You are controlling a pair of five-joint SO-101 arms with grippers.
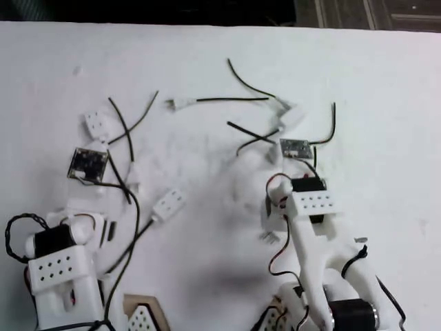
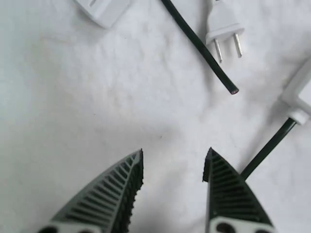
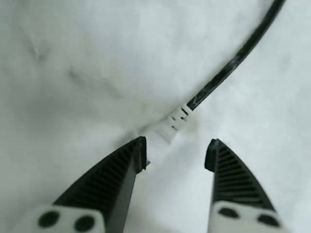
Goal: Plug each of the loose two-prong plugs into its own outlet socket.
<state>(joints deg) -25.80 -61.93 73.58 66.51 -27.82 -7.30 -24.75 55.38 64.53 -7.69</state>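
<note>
**Left arm.** The left gripper hangs over a bare patch of the white table at the near left. Its jaws stand apart and hold nothing. Beyond the jaw tips lies a white two-prong plug, flat on the table, with its prongs pointing back toward the gripper. A dark cable runs just beside this plug and ends in a cut tip. To the right lies a corded socket. Its green lead runs down behind the right-hand finger. Part of a second socket lies farther off to the left.

**Right arm.** The right arm extends from the near right toward the middle of the table. The right gripper is parted and low over the surface. A small white plug lies on the table between the jaw tips, close against one finger. It is not clamped. Its black cord leads away from the gripper.

**Table, high view.**
- A third plug on a long cord lies loose at the far centre.
- A square circuit board sits on the left arm.
- A smaller board is mounted on the right arm.

One plug is seated in a socket.
</note>
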